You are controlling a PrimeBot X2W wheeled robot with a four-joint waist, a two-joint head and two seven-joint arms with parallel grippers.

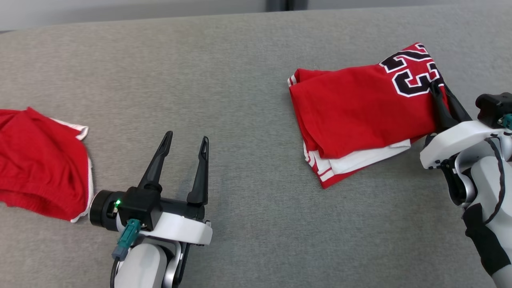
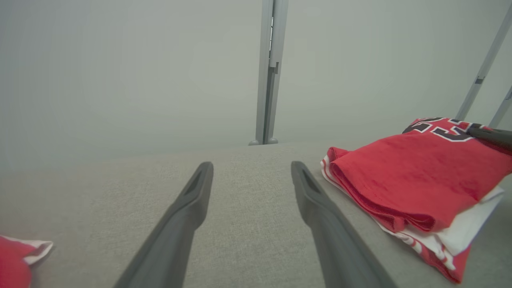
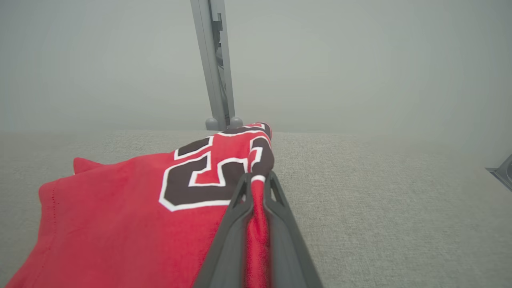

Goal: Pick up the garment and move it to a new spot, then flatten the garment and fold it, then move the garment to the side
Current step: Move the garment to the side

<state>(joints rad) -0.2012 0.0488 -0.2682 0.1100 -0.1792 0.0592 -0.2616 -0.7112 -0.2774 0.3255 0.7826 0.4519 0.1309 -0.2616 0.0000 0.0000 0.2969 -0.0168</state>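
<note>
The folded red jersey (image 1: 360, 108) lies on the right side of the grey surface (image 1: 248, 80), and the right jaws are clenched on its right edge, just by the black number print. The wrist view shows red cloth squeezed between the two dark fingers (image 3: 232, 236).

Here is the worry: that pinch looks thin. It seems to catch the upper layers at one edge only, while a white layer (image 1: 372, 156) pokes out underneath at the near side. Pull from here and the top fold could peel off, the stack fanning open or the lower layers dragging behind on the rough weave. One-sided hold, too, so the far corner may swing and crumple.

No help from the other side. The left jaws are released, spread wide over bare surface, well apart from the jersey and closer to a second red garment (image 1: 40, 164) at the far left.

The right arm reaches in from the lower right, its pale forearm (image 1: 456, 140) angled up and its fingers raised and nearly level, pointing toward the jersey. The left arm sits lower left, its fingers (image 1: 158, 160) pointing up the head view.
</note>
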